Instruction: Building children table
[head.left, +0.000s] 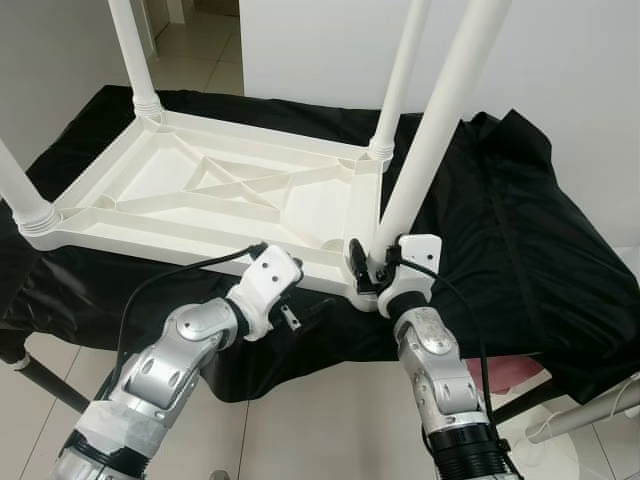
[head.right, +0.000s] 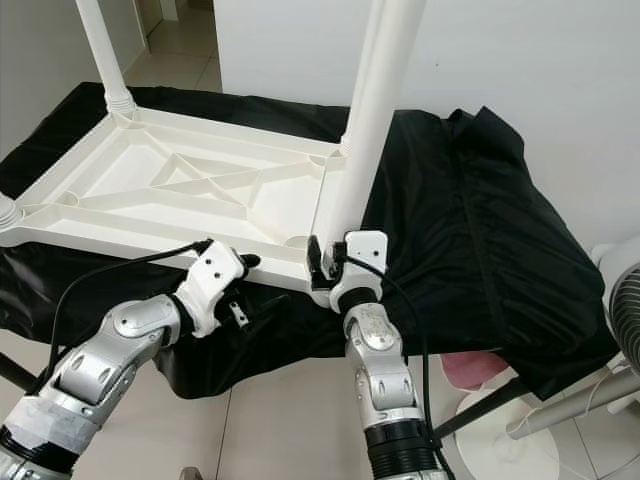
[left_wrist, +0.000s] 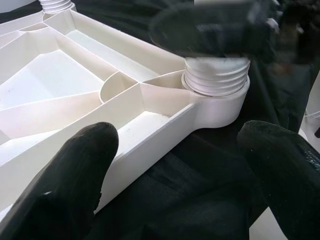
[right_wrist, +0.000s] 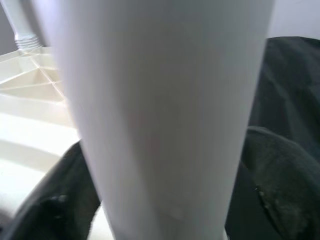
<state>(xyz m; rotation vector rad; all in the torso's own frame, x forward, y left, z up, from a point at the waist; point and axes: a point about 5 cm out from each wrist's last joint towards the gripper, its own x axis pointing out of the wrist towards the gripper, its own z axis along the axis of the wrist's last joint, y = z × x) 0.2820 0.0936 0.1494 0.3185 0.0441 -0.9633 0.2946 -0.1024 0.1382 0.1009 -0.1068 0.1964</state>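
Item: white plastic children's table (head.left: 215, 190), lying upside down on a black cloth (head.left: 520, 230) that drapes a low counter. The ribbed underside faces up. Legs rise from all four corners: far-left leg (head.left: 133, 55) at 11 o'clock, far-right leg (head.left: 400, 75) at 1 o'clock, near-left leg (head.left: 20, 195) at 9 o'clock, near-right leg (head.left: 440, 120) at the corner closest to the robot, about 5 o'clock of the tabletop.

Right gripper (head.left: 372, 268): fingers closed around the near-right leg just above its socket; the right wrist view has the white shaft between the two black fingers (right_wrist: 280, 185).

Left gripper (head.left: 280, 305): fingers spread apart and holding nothing, set against the near edge of the tabletop, beside the same corner at about 8 o'clock from it. In the left wrist view the threaded collar (left_wrist: 216, 77) of the leg sits in its socket (left_wrist: 222, 102) straight ahead, between the fingers (left_wrist: 75, 165).

Key relation: the leg's long axis runs up and slightly away to 1 o'clock, leaning rather than plumb. The right arm is the one holding it; the left is near enough to steady the frame.

Judgement: final leg being seated or turned home; assembly nearly complete.
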